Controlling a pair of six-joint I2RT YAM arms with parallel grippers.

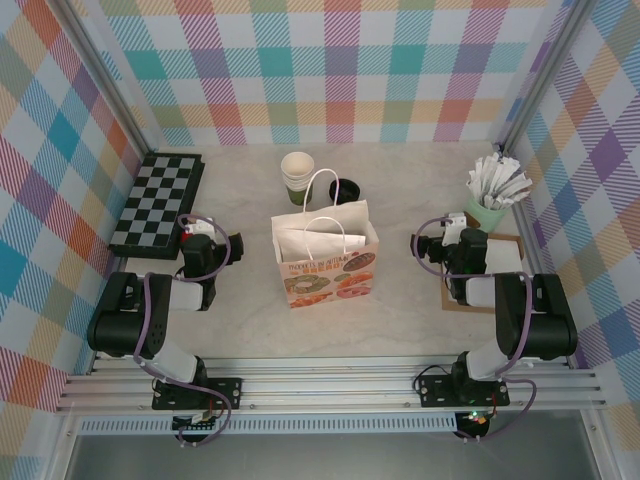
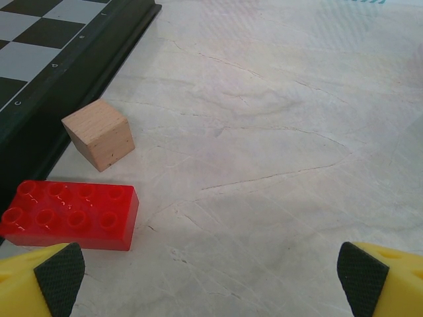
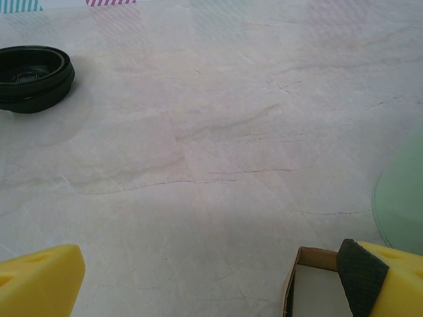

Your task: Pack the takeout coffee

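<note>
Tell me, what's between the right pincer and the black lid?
Just bare table. In the right wrist view, its pale marbled top runs uncluttered from the right pincer to the black lid.

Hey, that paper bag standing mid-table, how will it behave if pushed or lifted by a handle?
The paper bag looks thin and light, so a push would probably slide or tip it. It stands upright with an open top, so its walls may crumple when pinched. Its looped handles look thin, likely floppy; lifting by one could tilt it.

The board [image 1: 158, 203] has black and white squares. The brick [image 2: 69, 214] is red. The lid [image 3: 33, 76] is all black.
</note>
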